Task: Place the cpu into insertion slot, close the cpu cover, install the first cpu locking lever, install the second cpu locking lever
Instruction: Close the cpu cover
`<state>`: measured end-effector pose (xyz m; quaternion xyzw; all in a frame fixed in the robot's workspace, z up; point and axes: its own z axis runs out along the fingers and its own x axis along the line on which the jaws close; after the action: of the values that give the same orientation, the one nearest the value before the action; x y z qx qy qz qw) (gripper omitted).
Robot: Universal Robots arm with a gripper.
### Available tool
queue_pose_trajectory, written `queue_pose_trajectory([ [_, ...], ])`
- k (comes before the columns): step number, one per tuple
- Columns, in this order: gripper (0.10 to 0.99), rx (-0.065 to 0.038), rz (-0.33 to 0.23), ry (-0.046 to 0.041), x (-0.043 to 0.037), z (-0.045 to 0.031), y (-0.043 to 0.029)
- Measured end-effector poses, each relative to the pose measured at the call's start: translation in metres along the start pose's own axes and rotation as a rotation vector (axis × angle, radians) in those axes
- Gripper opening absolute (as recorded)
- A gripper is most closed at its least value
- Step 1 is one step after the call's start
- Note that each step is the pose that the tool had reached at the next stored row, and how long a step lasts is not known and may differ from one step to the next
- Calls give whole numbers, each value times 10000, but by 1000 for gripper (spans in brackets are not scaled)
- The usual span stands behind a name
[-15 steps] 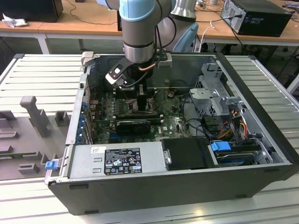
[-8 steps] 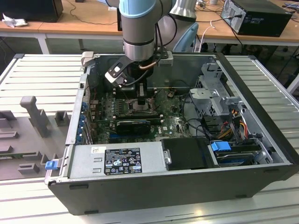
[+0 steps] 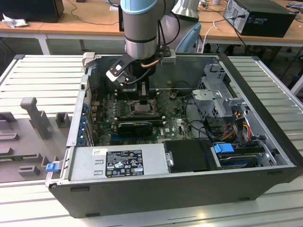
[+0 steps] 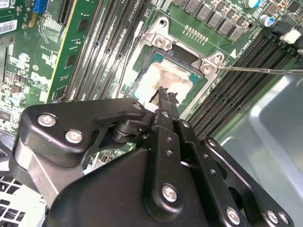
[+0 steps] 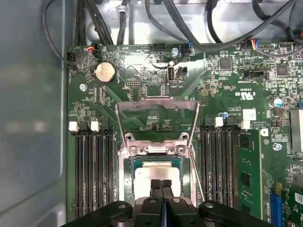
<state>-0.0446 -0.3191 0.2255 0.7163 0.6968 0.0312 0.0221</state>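
Note:
The cpu point(image 5: 158, 171), a pale square chip with smudges on top, lies in the insertion slot point(image 5: 127, 163) on the green board; the second wrist view shows the cpu point(image 4: 168, 75) too. The cpu cover point(image 5: 156, 101), a silver frame with a large window, stands swung open beyond the slot. A thin wire lever point(image 4: 258, 70) sticks out free beside the socket. My gripper point(image 5: 161, 185) hangs just over the chip's near edge, its black fingers point(image 4: 169, 98) pressed together with nothing between them. In the exterior view the gripper point(image 3: 142, 97) reaches down into the computer case.
Long black memory slots point(image 5: 92, 170) flank the socket on both sides. Black cables point(image 5: 189, 23) run along the board's far edge. A power supply point(image 3: 120, 163) and a drive bay point(image 3: 236, 153) fill the case's near side. A grey fixture point(image 3: 35, 116) stands at the exterior view's left.

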Motion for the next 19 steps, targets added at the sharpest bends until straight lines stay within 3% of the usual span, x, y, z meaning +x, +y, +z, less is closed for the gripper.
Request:
queue_pose_trajectory([
  [3, 106, 13, -3, -1, 1, -107, 11],
  [4, 106, 72, 1, 2, 2, -110, 30],
  [7, 106, 330, 7, 29, -3, -109, 70],
  [9, 106, 657, 17, 130, -6, -108, 91],
  [10, 106, 716, 22, 198, -6, -124, 92],
  [11, 106, 719, 23, 203, -6, -148, 94],
  [15, 106, 718, 21, 197, 4, -369, 111],
  [19, 106, 718, 21, 197, 5, -480, 119],
])
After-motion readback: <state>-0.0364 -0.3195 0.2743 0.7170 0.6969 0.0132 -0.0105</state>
